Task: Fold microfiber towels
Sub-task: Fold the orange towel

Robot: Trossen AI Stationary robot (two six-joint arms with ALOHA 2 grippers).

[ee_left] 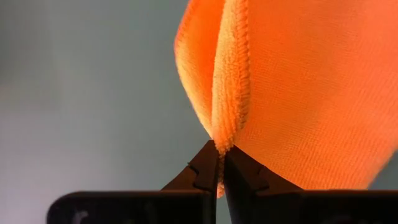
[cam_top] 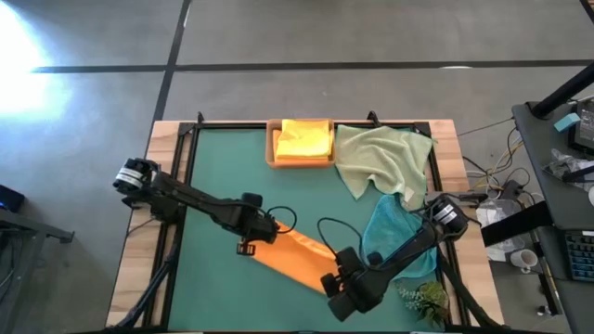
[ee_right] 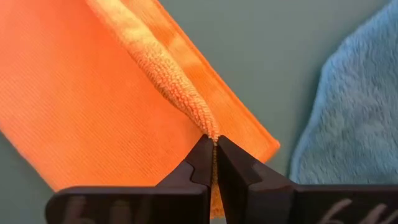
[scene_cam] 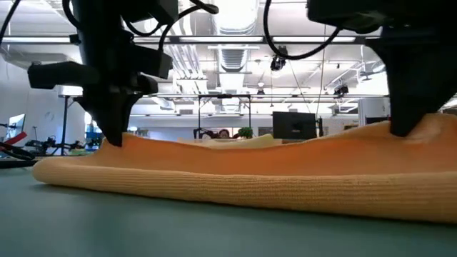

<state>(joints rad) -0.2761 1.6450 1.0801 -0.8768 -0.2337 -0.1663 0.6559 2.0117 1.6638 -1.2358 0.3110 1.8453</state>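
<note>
Currently both claws pinch one orange towel (cam_top: 295, 252) lying folded on the green mat (cam_top: 223, 158): left gripper (ee_left: 219, 163) clamps one end, right gripper (ee_right: 214, 158) the other. Beside the right claw one teal towel (cam_top: 390, 227); beyond, one pale green towel (cam_top: 376, 160), and one yellow towel (cam_top: 304, 137) in the plastic bin (cam_top: 272, 148).

No readable text, labels, brands or numbers in any view.
</note>
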